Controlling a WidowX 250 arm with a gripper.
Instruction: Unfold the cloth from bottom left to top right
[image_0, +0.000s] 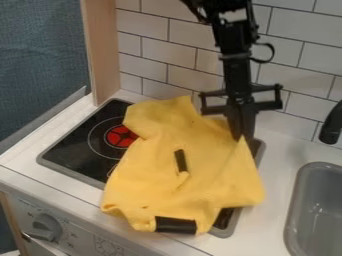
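We see yellow cloth (187, 167) bunched over the hob (72, 154), claw (242, 134) at its 1 o'clock edge, can't tell if apart or clamped; pinching several layers could drag the whole bundle, not unfold it.

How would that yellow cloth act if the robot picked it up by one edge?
The cloth would probably hang limp, since it lies in soft, uneven folds. It seems unlikely to roll, being spread flat-ish over the stovetop. Its creased layers might shift or open out as it lifts.
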